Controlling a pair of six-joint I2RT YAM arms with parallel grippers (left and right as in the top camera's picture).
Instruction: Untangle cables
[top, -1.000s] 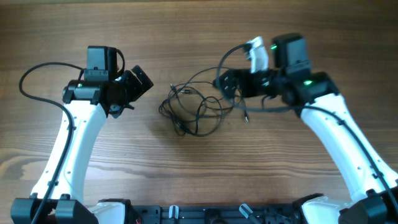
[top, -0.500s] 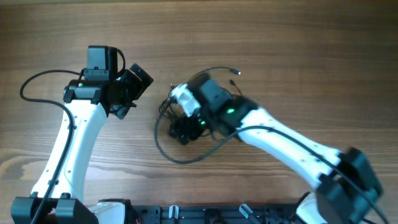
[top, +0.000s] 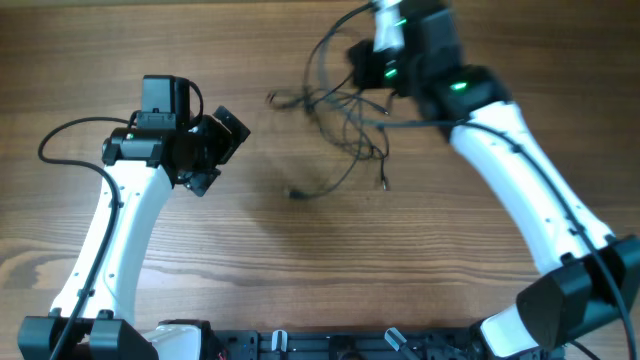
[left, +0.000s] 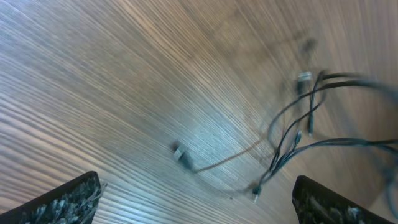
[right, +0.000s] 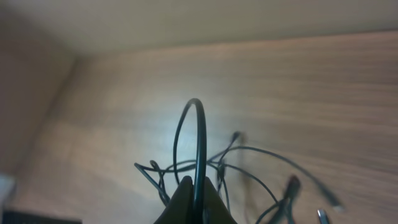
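The cables (top: 345, 108) are thin black cords with small silvery plugs, strung out across the far middle of the table. One plug end (top: 297, 193) trails nearest the front. My right gripper (top: 364, 66) is at the far side, shut on one strand. In the right wrist view that strand rises in a loop (right: 199, 134) out of the shut right gripper (right: 194, 198), and the other cords (right: 239, 165) hang or lie below. My left gripper (top: 220, 153) stands open left of the cords, touching nothing. In the left wrist view the open left gripper (left: 199, 205) faces the cords (left: 291, 134).
The wooden table (top: 300, 260) runs under everything. Thick black arm cables (top: 60, 135) loop beside the left arm. The arm bases (top: 330, 345) sit along the front edge.
My right gripper swung onto the tangle, shut on a strand and pulled back to the far side. The cords went with it and spread out. The left arm held still.
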